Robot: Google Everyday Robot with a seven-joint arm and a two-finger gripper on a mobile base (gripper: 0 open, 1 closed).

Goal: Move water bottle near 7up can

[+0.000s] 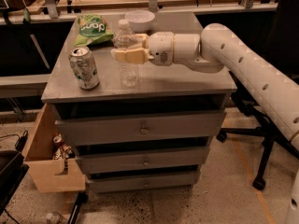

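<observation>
The water bottle (128, 71), clear with a white cap, stands upright on the grey cabinet top (187, 80) near its middle. My gripper (129, 48) reaches in from the right and is opening around the bottle's upper body, with one beige finger (131, 56) in front of it and the other behind. The 7up can (84, 67), silver and green, stands upright to the left of the bottle, about a can's width away, near the front left corner.
A green chip bag (93, 29) lies at the back left of the top and a white bowl (140, 18) stands at the back middle. An open wooden drawer box (44, 164) sticks out low on the left. An office chair base (254, 139) is at the right.
</observation>
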